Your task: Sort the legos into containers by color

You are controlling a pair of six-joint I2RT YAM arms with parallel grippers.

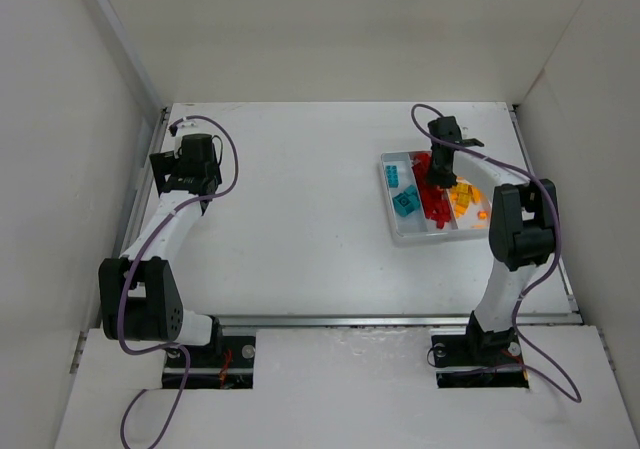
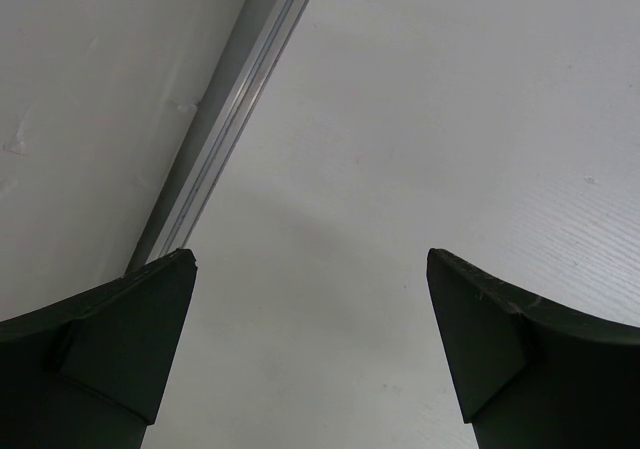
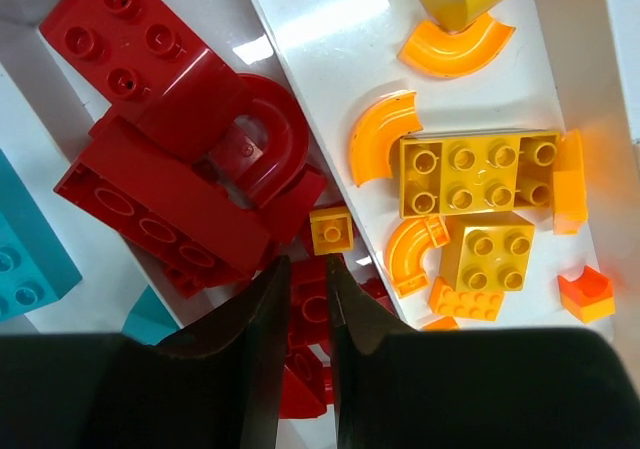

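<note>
Arms stand well apart. Your left arm is folded back at the left edge of the table (image 1: 300, 229). The left gripper (image 2: 310, 256) hangs over the surface beside the metal rail (image 2: 230, 129), its fingers spread wide.

Your right arm arches forward from its base and points the right gripper (image 3: 307, 269) down into the white tray (image 1: 389, 204) at the right of the table, over the middle compartment. Its fingers are nearly pressed together, leaving only a thin slit, and only the pile beneath shows through the slit.

Count the tray: three compartments.
- **Left:** three teal legos (image 1: 405, 203).
- **Middle:** red legos (image 3: 160, 209) in a heap too tangled to count. One small yellow brick (image 3: 331, 231) lies among them, just ahead of the fingertips and against the divider.
- **Right:** three orange curved pieces (image 3: 380, 139), plus several yellow and orange bricks.
</note>
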